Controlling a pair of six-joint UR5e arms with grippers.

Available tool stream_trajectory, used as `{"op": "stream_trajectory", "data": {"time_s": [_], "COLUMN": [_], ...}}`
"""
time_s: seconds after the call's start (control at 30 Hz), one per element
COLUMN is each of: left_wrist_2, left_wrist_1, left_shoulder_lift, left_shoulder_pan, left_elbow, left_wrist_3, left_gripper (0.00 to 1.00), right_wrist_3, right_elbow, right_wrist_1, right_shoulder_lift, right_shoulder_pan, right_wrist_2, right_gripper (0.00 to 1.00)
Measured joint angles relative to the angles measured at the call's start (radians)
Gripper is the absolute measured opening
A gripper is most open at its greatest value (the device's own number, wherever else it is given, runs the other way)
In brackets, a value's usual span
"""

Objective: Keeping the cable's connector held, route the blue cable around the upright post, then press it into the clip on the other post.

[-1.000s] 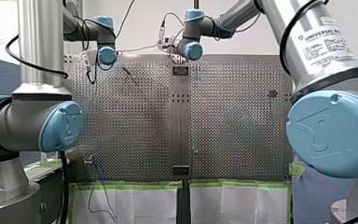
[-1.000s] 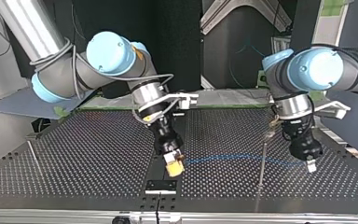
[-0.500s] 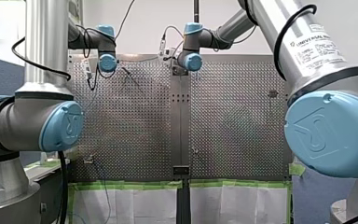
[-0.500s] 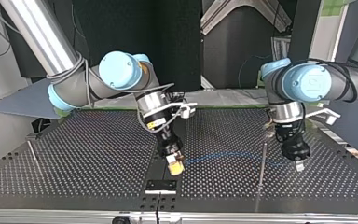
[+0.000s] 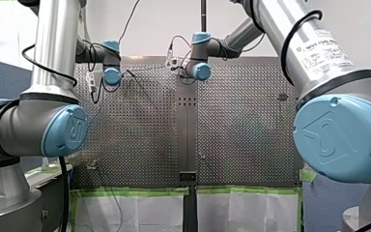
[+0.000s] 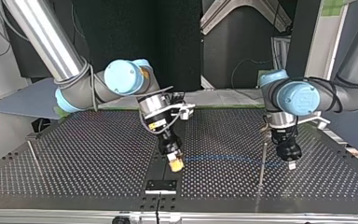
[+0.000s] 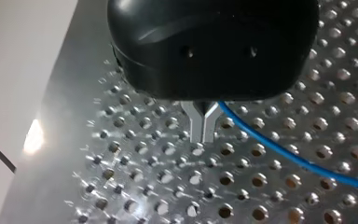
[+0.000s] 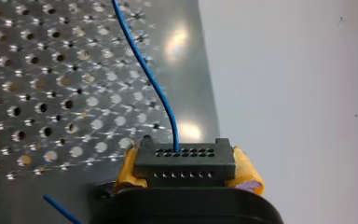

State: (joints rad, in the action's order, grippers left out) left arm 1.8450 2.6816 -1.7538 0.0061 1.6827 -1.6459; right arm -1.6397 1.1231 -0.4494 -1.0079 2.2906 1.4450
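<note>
The blue cable [image 6: 223,158] stretches low over the table [image 6: 98,154] between both tools. My right tool [image 8: 186,170] has its yellow pads clamped on the black connector [image 8: 185,158]. My left tool [image 7: 204,128], beside a thin upright post [image 6: 262,158], has its metal fingers together, the cable passing between them near their base.

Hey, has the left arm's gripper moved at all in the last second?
Yes. In the top view my left gripper has slid toward the view's left, nearer the upright post, which stands unmoved.
</note>
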Motion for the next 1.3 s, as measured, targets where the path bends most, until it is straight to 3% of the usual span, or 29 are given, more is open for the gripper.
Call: {"op": "stream_trajectory", "data": {"time_s": [0.3,0.5,0.73,0.9,0.97,1.0,1.03,1.1,1.17,1.2,1.27,1.3], "left_wrist_2": [-0.041,-0.053,-0.111,-0.154,-0.154,-0.15,-0.145,-0.136,-0.132,-0.132,-0.139,-0.144], "left_wrist_1": [-0.024,-0.038,-0.078,-0.054,-0.036,-0.028,-0.019,0.002,0.022,0.03,0.051,0.057], "left_shoulder_lift": [-0.042,-0.051,-0.051,-0.051,-0.052,-0.052,-0.051,-0.051,-0.052,-0.052,-0.052,-0.052], "left_shoulder_pan": [0.004,0.001,-0.006,-0.006,-0.006,-0.007,-0.007,-0.008,-0.009,-0.009,-0.009,-0.009], "left_elbow": [0.0,0.0,0.0,0.0,0.0,0.0,0.0,0.0,0.0,0.0,0.0,0.0], "left_wrist_3": [-0.064,-0.116,-0.181,-0.236,-0.256,-0.265,-0.275,-0.296,-0.315,-0.324,-0.342,-0.346], "left_gripper": [0.0,0.0,0.0,0.0,0.2,0.2,0.34,0.39,0.55,0.55,0.76,0.76], "right_wrist_3": [0.022,0.048,0.057,0.065,0.068,0.069,0.07,0.073,0.076,0.077,0.08,0.081], "right_elbow": [0.001,0.007,0.056,0.083,0.089,0.09,0.092,0.095,0.098,0.1,0.104,0.107], "right_wrist_1": [0.014,0.056,0.064,0.064,0.064,0.064,0.064,0.065,0.064,0.065,0.065,0.064], "right_shoulder_lift": [0.03,0.037,0.044,0.046,0.047,0.048,0.049,0.053,0.058,0.062,0.071,0.076], "right_shoulder_pan": [0.008,0.013,0.015,0.017,0.018,0.019,0.02,0.022,0.025,0.026,0.028,0.028], "right_wrist_2": [-0.007,-0.004,0.007,0.012,0.012,0.012,0.012,0.013,0.016,0.017,0.019,0.022], "right_gripper": [0.0,0.0,0.0,0.0,0.0,0.0,0.0,0.0,0.0,0.0,0.0,0.0]}}
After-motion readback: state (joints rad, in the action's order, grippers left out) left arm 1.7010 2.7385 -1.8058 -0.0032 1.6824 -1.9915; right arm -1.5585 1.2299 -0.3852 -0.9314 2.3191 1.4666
